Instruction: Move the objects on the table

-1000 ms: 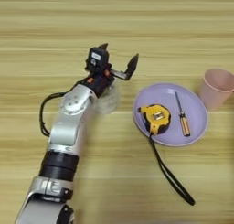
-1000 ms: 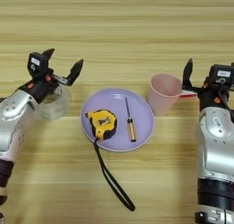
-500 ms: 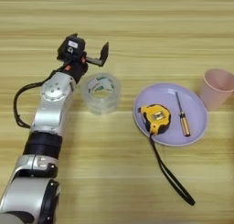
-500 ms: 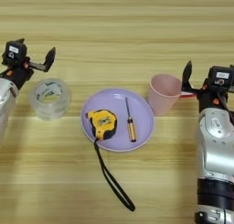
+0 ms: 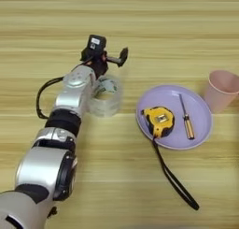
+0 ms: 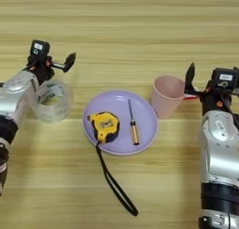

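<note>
The tape roll [image 5: 105, 96] stands on the table [image 5: 116, 186], left of the purple plate [image 5: 203, 116], partly covered by the left forearm. The left gripper [image 5: 108, 59] hovers just beyond the roll, fingers spread apart and holding nothing. The tape measure [image 5: 159, 121] lies on the plate beside a small screwdriver [image 5: 186, 119]; its black strap [image 5: 175, 179] trails off the rim onto the table. A pink cup [image 6: 166, 96] stands just right of the plate. The right gripper [image 6: 198, 83] waits beside the cup, open. Judged step: approach to the roll. Next move calls for lowering the left fingers astride the roll wall, then closing.
</note>
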